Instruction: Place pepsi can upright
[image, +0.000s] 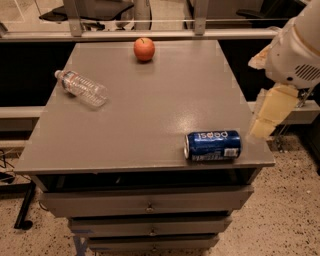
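The pepsi can (213, 145) lies on its side near the front right corner of the grey table (150, 110). It is dark blue with white lettering, and its silver end faces left. My gripper (271, 112) hangs off the table's right edge, just right of the can and a little above it. It does not touch the can and holds nothing that I can see. Its cream fingers point down.
A clear plastic water bottle (81, 88) lies on its side at the left of the table. A red apple (144, 49) stands at the back centre. Drawers (145, 205) sit below the table front. A railing and chairs stand behind.
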